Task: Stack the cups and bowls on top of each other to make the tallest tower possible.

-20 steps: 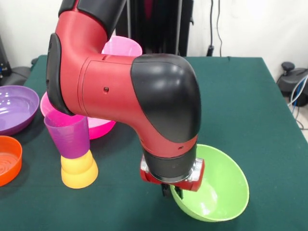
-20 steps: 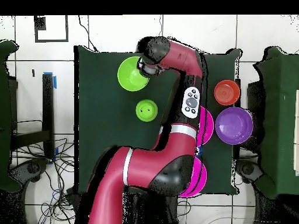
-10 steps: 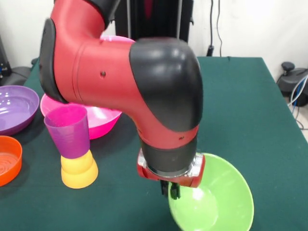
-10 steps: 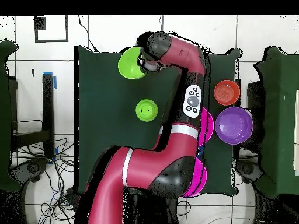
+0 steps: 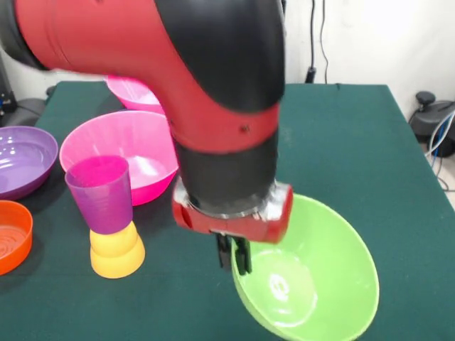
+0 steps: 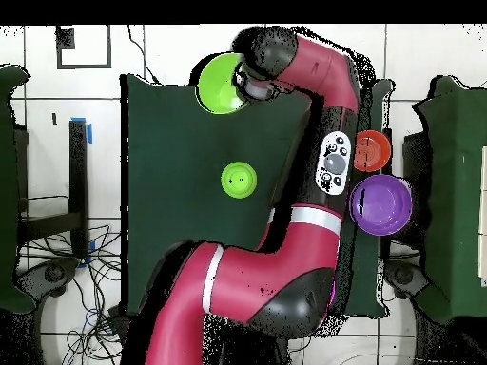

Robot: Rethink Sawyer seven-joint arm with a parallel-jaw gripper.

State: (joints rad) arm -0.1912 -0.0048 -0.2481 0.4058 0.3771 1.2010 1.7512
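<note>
My gripper (image 5: 233, 257) is shut on the near-left rim of the large lime green bowl (image 5: 316, 280), which hangs tilted above the table; from above the lime bowl (image 6: 219, 84) sits at the table's top edge beside the gripper (image 6: 243, 87). A ridged purple cup (image 5: 104, 193) stands upright on an upturned yellow-orange cup (image 5: 116, 251) at the left. Behind them sit two hot pink bowls (image 5: 128, 145) (image 5: 134, 92). A wide purple bowl (image 5: 21, 160) and a shallow orange bowl (image 5: 11, 234) lie at the left edge. A small green bowl (image 6: 239, 179) rests upturned mid-table.
The arm's bulk (image 6: 328, 143) covers the pink bowls and the cup stack in the overhead view. The purple bowl (image 6: 382, 204) and orange bowl (image 6: 375, 150) overhang the table's right edge there. Cables and a stand (image 5: 434, 117) lie beyond the table.
The arm has risen and swung toward the front camera, carrying the lime green bowl up off the table. More of the far pink bowl has come into sight behind it.
</note>
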